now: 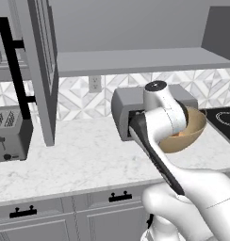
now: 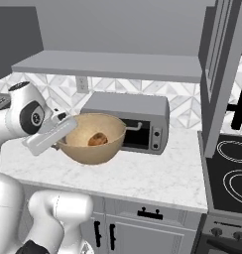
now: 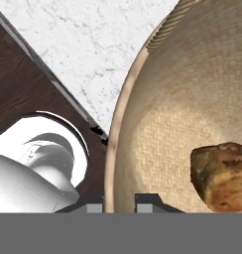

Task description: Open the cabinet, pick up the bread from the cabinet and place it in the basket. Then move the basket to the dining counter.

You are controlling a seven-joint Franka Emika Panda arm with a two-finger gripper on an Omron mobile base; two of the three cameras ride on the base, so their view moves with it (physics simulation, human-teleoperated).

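The tan bowl-shaped basket hangs slightly tilted just above the marble counter, in front of the toaster oven. My gripper is shut on the basket's near rim, one fingertip on each side of it. The brown, crusty bread lies in the bottom of the basket, and the hand view shows the bread at its right edge. My arm covers much of the basket in the left base view. The grey cabinet's glass-paned door stands open, its black bar handle facing outward. The dining counter is out of view.
A grey toaster oven stands right behind the basket. A toaster sits at the far left of the counter. A black stovetop lies to the right. The open cabinet door juts out over the counter. Dark wood floor lies below the counter's edge.
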